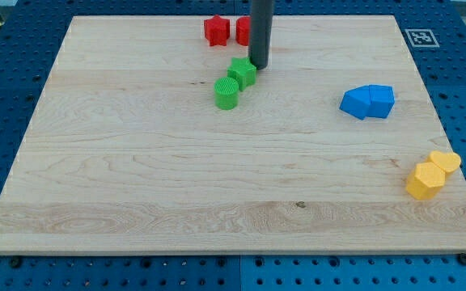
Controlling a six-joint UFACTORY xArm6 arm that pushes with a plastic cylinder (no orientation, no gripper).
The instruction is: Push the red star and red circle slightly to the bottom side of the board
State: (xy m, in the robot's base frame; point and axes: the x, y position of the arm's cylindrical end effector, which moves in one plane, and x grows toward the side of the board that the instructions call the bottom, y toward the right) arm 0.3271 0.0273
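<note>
The red star (215,30) lies near the view's top edge of the wooden board (136,162), a little left of centre. The red circle (243,31) sits just right of it and is partly hidden behind my dark rod. My tip (258,65) rests on the board just below the red circle. It is right beside the upper right edge of a green star (242,72). A green circle (226,93) sits just below and left of the green star.
Two blue blocks (368,101) sit pressed together at the view's right. Two yellow blocks (432,174) sit together near the lower right edge. Blue perforated table surrounds the board.
</note>
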